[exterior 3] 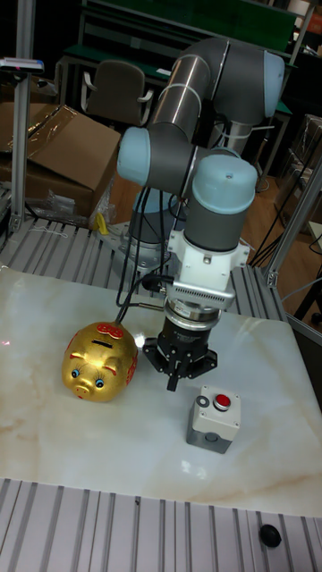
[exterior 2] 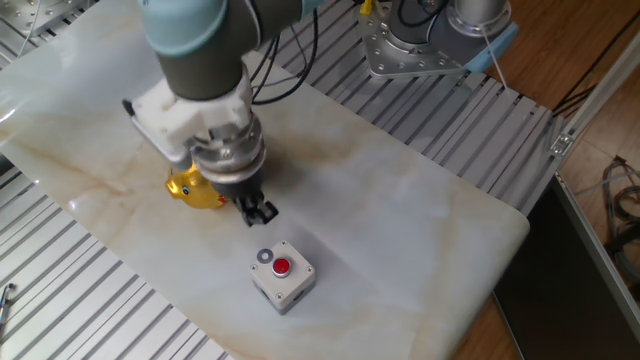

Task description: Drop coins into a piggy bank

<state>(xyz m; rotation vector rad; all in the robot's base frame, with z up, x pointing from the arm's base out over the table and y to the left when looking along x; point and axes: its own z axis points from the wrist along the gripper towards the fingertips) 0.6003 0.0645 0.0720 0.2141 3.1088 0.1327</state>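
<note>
The gripper point(exterior 2: 258, 211) hangs over the marble tabletop point(exterior 2: 400, 200), between the piggy bank point(exterior 3: 100, 362) and the white button box point(exterior 2: 284, 277). Its dark fingers point down at the table and stand close together; whether they are fully closed cannot be told, and nothing is seen held between them.

The coin point(exterior 2: 264, 256) lies flat on the top face of the button box, at the corner beside the red button point(exterior 2: 282, 266). It sits just below and slightly right of the fingertips in the fixed view, near them but apart.

The piggy bank stands upright on the table to one side of the gripper, slot on its back facing up. In the fixed view the arm's wrist hides most of it.
</note>
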